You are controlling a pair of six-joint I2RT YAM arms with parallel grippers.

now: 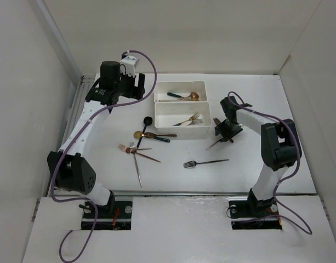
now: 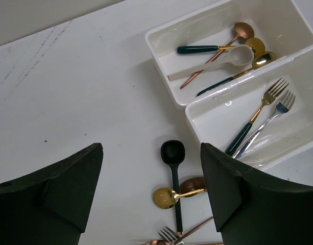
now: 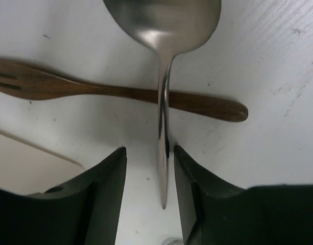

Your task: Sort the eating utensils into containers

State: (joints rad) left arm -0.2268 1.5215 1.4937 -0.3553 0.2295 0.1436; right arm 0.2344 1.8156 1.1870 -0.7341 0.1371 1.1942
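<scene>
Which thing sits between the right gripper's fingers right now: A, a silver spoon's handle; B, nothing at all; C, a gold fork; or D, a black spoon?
A: in the right wrist view the silver spoon has its handle running between the fingers of the right gripper, lying across a brown fork.

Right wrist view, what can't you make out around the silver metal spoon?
Right wrist view: silver metal spoon, bowl cut by top edge.
Same view: slim brown fork, tines cut by left edge.
Same view: right gripper, contact with spoon handle unclear in close-up blur.
</scene>
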